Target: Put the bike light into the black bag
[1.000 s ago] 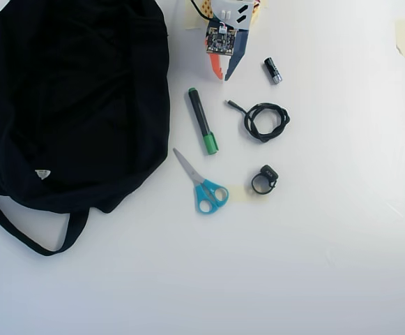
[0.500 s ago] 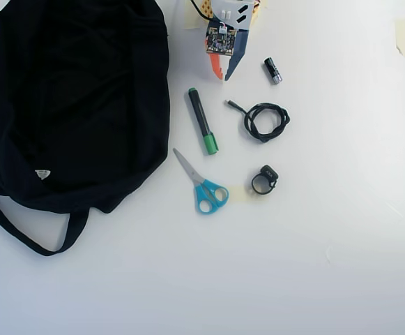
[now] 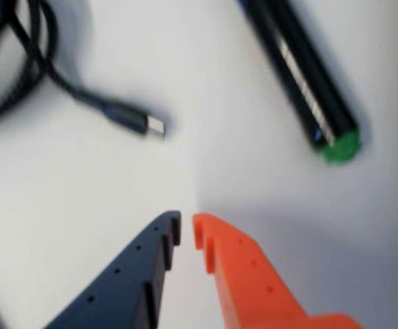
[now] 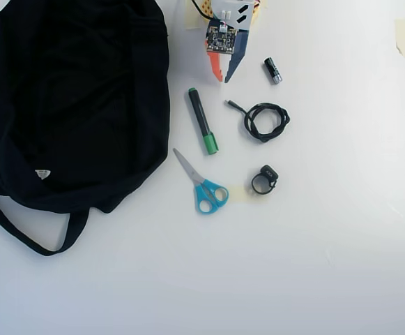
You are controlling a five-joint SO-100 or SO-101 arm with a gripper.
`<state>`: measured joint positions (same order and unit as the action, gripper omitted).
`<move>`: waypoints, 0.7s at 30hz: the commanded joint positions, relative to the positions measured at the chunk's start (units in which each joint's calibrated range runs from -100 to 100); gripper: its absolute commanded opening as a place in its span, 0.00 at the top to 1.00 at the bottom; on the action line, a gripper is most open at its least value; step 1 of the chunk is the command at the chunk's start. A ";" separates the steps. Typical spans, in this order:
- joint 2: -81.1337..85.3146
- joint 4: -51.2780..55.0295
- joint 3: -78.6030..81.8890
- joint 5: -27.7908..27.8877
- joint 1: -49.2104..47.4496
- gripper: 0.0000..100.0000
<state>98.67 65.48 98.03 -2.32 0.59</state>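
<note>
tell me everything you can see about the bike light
The bike light is a tiny black block with a round black strap loop attached on its lower-left side in the overhead view. It looks like plastic with a rubbery strap. It lies flat on the white table, right of the scissors' blue handles, below the coiled cable. Nothing grips it, though it seems to adjoin a pale tape patch on its left. It does not appear in the wrist view.

Tiny black bike light (image 4: 264, 179) with round strap loop, lying on white table.
Well apart from large, slumped, soft black fabric bag (image 4: 73, 98).
</note>
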 commanded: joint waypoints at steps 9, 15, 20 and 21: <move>-4.65 -33.44 0.26 -0.20 -0.74 0.98; -12.95 -57.64 -1.63 -0.20 -3.80 0.98; -23.73 -66.68 -10.79 -0.09 -5.60 0.98; -26.47 -66.94 -13.49 -0.09 -5.67 0.98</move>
<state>79.00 2.71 92.69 -2.32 -4.34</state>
